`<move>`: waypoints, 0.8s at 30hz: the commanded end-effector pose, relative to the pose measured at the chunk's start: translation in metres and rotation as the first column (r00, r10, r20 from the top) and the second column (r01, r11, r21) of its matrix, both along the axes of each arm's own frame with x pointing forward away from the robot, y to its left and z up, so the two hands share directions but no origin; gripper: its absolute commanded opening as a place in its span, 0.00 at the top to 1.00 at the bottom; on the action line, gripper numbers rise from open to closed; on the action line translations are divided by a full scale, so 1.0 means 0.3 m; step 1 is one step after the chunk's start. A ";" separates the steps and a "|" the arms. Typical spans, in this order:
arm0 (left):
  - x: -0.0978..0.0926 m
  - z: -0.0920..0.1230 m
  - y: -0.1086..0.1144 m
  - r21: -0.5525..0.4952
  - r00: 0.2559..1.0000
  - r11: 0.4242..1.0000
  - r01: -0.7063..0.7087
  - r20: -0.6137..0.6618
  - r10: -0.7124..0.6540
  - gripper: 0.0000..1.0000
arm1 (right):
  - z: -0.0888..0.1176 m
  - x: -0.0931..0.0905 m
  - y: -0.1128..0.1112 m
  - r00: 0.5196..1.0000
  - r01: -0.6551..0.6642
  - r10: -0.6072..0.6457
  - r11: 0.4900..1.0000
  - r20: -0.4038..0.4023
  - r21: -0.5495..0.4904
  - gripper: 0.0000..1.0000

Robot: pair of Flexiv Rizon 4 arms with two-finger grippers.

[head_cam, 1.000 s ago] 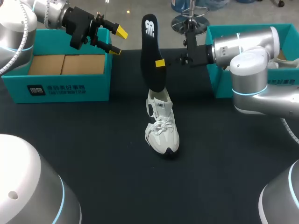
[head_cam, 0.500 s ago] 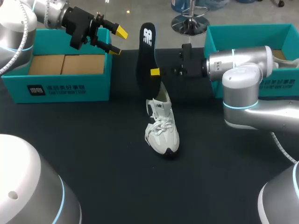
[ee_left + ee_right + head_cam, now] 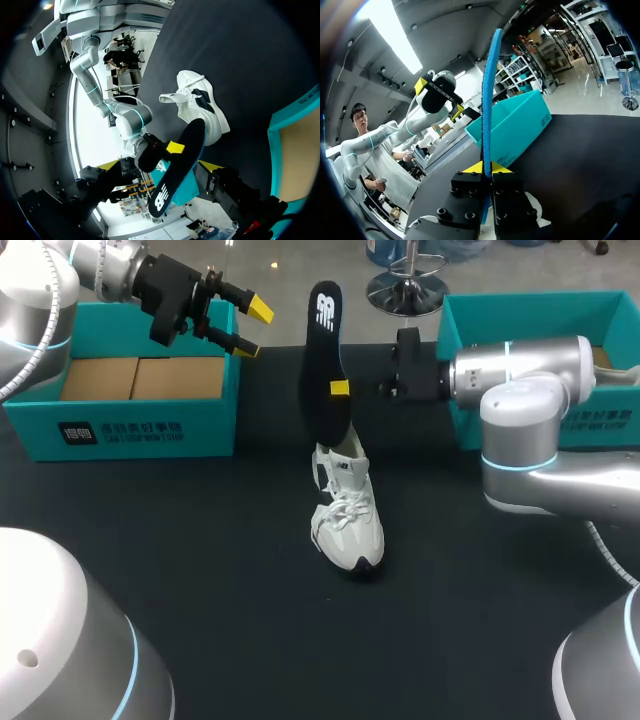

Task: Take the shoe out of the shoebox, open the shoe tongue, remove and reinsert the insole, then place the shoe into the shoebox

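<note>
Right gripper (image 3: pixel 340 388) fingers clamp upright insole (image 3: pixel 322 350) just above white shoe (image 3: pixel 347 520) on tabletop (image 3: pixel 200 570); left gripper (image 3: pixel 250 328) fingers apart, empty, over shoebox (image 3: pixel 140 435).

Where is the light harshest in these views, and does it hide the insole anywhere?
Right wrist view: a ceiling strip light blows out white, yet the insole shows plainly, edge-on. Left wrist view: a bright window band backlights the insole, so it looks dark. Head view: even light, no glare on the table.
</note>
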State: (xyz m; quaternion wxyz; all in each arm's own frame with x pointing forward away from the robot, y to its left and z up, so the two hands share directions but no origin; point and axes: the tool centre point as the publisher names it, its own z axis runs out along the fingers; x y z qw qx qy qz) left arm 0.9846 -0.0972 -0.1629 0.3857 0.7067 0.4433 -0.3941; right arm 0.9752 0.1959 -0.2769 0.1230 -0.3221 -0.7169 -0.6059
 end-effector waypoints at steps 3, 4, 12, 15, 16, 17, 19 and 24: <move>0.001 0.000 0.001 0.002 1.000 1.000 0.002 0.000 -0.002 0.00 | 0.002 -0.001 -0.012 1.000 -0.007 0.007 1.000 -0.008 -0.016 1.00; 0.001 0.000 0.001 0.002 1.000 1.000 0.002 0.000 -0.002 0.00 | -0.001 -0.004 -0.010 1.000 -0.010 0.010 1.000 -0.014 -0.013 1.00; 0.001 0.000 0.001 0.002 1.000 1.000 0.002 0.000 -0.002 0.00 | -0.046 -0.049 -0.004 0.999 -0.025 0.023 0.999 -0.049 -0.037 1.00; 0.001 0.000 0.001 0.002 1.000 1.000 0.002 0.000 -0.002 0.00 | -0.059 -0.057 -0.011 0.998 -0.018 0.016 0.999 -0.060 -0.046 1.00; 0.001 0.000 0.001 0.002 1.000 1.000 0.002 0.000 -0.002 0.00 | -0.061 -0.058 -0.012 0.998 -0.018 0.015 0.999 -0.062 -0.046 1.00; 0.001 0.000 0.001 0.002 1.000 1.000 0.002 0.000 -0.002 0.00 | -0.062 -0.058 -0.014 0.998 -0.014 0.011 0.999 -0.061 -0.048 1.00; 0.001 0.000 0.001 0.002 1.000 1.000 0.002 0.000 -0.002 0.00 | -0.058 -0.054 -0.021 0.998 -0.007 0.004 0.999 -0.055 -0.052 1.00; 0.001 0.000 0.001 0.002 1.000 1.000 0.002 0.000 -0.002 0.00 | -0.035 -0.028 -0.036 1.000 0.007 -0.007 0.999 -0.006 -0.037 1.00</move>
